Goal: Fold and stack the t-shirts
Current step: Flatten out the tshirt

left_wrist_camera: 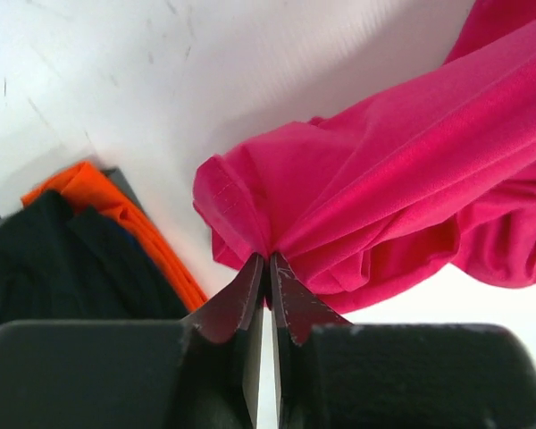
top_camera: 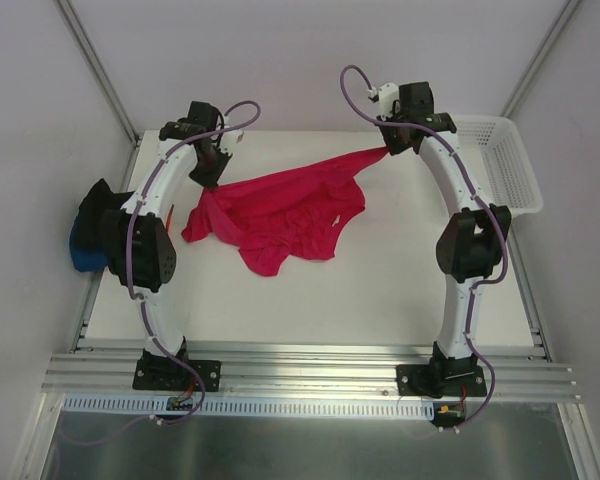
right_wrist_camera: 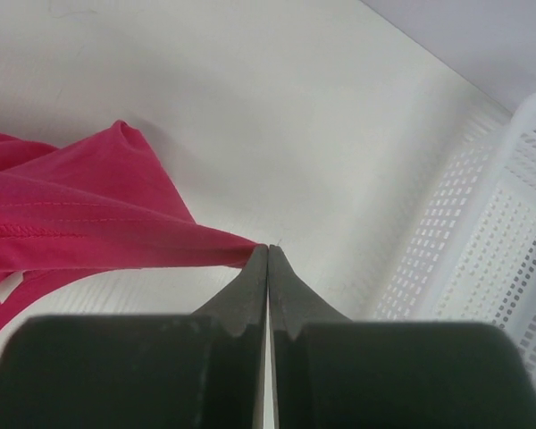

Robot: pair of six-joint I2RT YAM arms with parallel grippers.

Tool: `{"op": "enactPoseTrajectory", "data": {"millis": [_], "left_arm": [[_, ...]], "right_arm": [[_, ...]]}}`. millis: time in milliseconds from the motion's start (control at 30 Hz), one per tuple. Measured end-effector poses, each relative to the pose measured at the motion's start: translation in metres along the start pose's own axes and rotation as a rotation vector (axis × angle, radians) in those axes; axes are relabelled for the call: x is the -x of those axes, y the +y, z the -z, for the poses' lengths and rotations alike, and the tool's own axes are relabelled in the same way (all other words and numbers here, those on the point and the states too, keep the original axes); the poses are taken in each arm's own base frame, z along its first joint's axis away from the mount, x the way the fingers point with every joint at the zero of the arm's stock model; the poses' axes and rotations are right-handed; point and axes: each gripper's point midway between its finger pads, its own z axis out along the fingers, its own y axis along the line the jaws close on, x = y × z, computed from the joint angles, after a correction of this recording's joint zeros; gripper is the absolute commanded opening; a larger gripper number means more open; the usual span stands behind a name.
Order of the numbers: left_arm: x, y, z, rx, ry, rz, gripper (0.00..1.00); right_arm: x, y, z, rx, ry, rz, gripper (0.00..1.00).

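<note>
Bench (top_camera: pixel 380 300): we see a white top, with both arms reaching in from the near edge.
Crimson-pink t-shirt (top_camera: pixel 280 215): it lies rumpled across the far middle of the bench. One corner is drawn out taut toward the right, and the cloth spans between the two hands.
Basket (top_camera: pixel 505 160): white mesh, at the far right corner, just beside the right arm and apart from the pink cloth.
Blue t-shirt (top_camera: pixel 80 250): it peeks out at the left edge, behind the left arm.
Black t-shirt (left_wrist_camera: pixel 54 259): bunched against the orange one, as we see from the left wrist.
Orange t-shirt (left_wrist_camera: pixel 134 223): a strip of bare bench separates it from the pink cloth.
Left hand (left_wrist_camera: pixel 268 259): pinched on a gathered fold at the pink shirt's left side.
Right hand (right_wrist_camera: pixel 267 250): clamped on the stretched corner.
</note>
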Motion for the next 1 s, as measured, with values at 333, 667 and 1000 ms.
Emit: {"op": "enactPoseTrajectory", "data": {"millis": [333, 667, 1000], "left_arm": [[0.02, 0.013, -0.038, 0.007, 0.027, -0.002, 0.8], [0.04, 0.005, -0.028, 0.006, -0.011, -0.025, 0.86], [0.114, -0.02, -0.066, -0.001, -0.146, -0.076, 0.82]], "right_arm": [[-0.031, -0.095, 0.013, -0.223, 0.036, -0.093, 0.0], [-0.025, -0.072, 0.02, -0.182, 0.028, -0.079, 0.0], [0.0, -0.03, 0.018, -0.105, -0.011, -0.025, 0.01]]}}
